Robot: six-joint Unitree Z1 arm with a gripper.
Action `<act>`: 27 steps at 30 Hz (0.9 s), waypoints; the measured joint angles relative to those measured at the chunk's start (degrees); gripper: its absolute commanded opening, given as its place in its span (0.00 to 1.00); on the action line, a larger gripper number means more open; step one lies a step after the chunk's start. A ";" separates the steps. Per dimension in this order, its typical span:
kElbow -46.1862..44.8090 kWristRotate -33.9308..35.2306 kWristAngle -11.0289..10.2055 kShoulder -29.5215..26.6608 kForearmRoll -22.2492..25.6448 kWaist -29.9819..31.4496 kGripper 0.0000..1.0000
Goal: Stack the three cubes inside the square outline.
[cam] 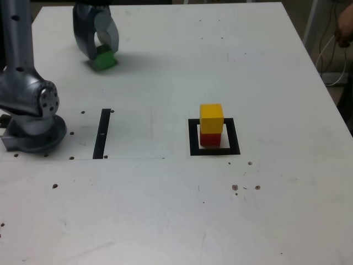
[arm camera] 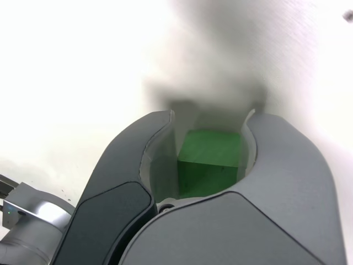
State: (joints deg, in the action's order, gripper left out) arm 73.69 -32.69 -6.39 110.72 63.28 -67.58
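The green cube [cam: 103,61] sits on the white table at the far left of the exterior view. My gripper [cam: 102,54] reaches down over it, one finger on each side, shut on it. In the wrist view the green cube [arm camera: 209,160] fills the space between the dark fingers of the gripper [arm camera: 212,118]. The yellow cube [cam: 212,118] rests on top of the red cube [cam: 210,139], and that stack stands inside the square outline [cam: 194,150] right of centre, well apart from the gripper.
A thin black strip [cam: 102,134] lies on the table between the arm's base [cam: 33,110] and the outline. A person's hand [cam: 345,27] and white cables [cam: 331,61] show beyond the table's right edge.
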 measured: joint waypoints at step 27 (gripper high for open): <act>10.99 3.40 2.90 -4.45 12.74 23.33 0.23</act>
State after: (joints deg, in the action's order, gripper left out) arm 84.68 -29.29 -3.49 106.27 76.02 -44.25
